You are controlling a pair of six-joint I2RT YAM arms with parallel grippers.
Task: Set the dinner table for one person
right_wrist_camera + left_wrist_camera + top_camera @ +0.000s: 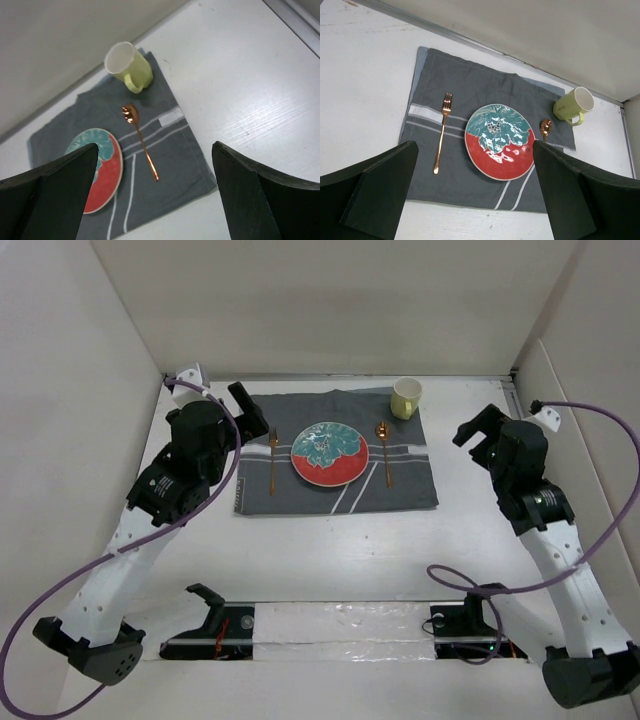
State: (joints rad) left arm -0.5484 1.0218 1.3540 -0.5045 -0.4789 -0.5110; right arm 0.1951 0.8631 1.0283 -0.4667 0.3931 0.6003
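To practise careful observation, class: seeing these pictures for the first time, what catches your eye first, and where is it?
The red and teal plate stands out first, at the middle of the dark grey striped placemat on the white dinner table. A copper fork lies left of it and a copper spoon right of it. A pale yellow-green mug stands at the placemat's far right corner.

Robotics lab test cell: white panels (340, 300) around a white table (330, 550), two cabled robot arms (545, 520).
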